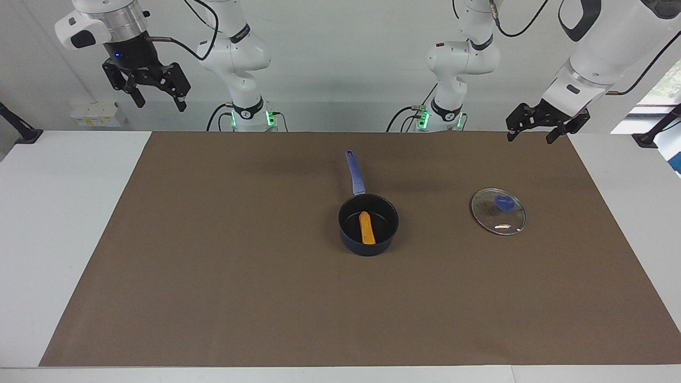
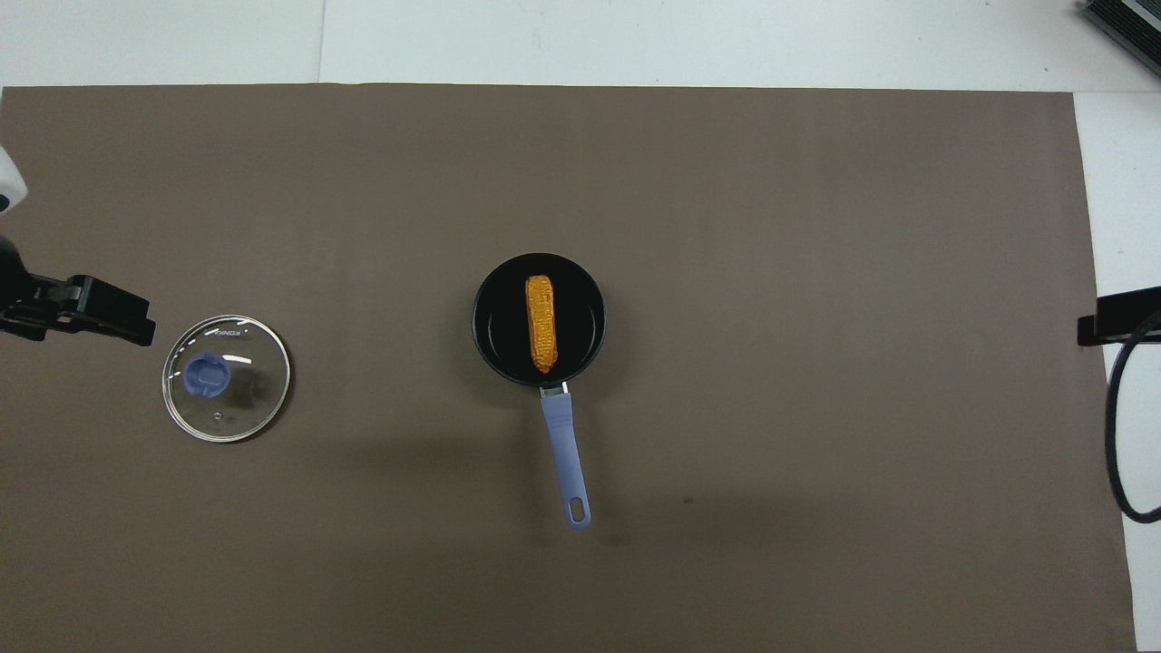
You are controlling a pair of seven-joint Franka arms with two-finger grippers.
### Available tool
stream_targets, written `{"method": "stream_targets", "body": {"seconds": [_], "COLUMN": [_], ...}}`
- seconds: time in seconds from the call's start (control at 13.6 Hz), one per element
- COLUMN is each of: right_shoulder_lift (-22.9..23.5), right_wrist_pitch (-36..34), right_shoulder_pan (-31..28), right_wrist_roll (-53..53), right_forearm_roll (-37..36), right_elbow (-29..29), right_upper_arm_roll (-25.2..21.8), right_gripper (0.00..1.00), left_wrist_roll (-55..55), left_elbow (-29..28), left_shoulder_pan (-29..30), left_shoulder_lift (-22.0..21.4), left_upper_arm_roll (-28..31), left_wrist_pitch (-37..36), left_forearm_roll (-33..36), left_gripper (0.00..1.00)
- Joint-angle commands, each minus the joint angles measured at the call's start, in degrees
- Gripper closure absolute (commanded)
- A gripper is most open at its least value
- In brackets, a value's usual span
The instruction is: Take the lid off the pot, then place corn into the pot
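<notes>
lying along the black floor of the pot [image 1: 368, 224], the corn [image 1: 367, 227] is resting wholly inside the rim, with the pot sitting near the middle of the brown mat [image 1: 213, 276] and its long blue handle pointing toward the robots. the lid [image 1: 498, 211] is lying flat on the mat, knob up, well apart from the pot toward the left arm's end of the table. the left gripper [image 1: 532, 130] is hanging empty in the air with its fingers spread wide, over the mat at that same end, about midway between front and back, touching nothing. the right gripper [image 1: 158, 97] is waiting high over the white table [image 1: 64, 213] at the right arm's end, also spread wide and empty. judging by how things lie, both parts of the task look done; the step in hand appears to be drawing clear, and doing it well would mean keeping both arms high and away from the pot's handle and the lid so that nothing gets nudged.
</notes>
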Motion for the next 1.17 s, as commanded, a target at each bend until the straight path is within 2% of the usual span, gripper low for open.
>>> {"method": "stream_targets", "body": {"seconds": [0.0, 1.1], "right_shoulder_lift": [-1.6, -1.5], "right_wrist_pitch": [1.4, 0.7], "right_shoulder_pan": [0.5, 0.5], "right_wrist_roll": [-1.5, -1.1], "right_forearm_roll": [1.0, 1.0], "right_elbow": [-2.0, -1.6], "right_upper_arm_roll": [-0.6, -0.2], "right_gripper": [0.0, 0.0], "left_wrist_roll": [0.6, 0.4], "left_elbow": [-0.8, -1.7], "left_shoulder_pan": [-0.4, -0.3], "left_shoulder_lift": [-1.0, -1.6], "left_upper_arm_roll": [0.3, 0.3], "left_wrist_pitch": [0.0, 0.2], "left_forearm_roll": [-0.1, -0.1], "left_gripper": [0.0, 0.0]}}
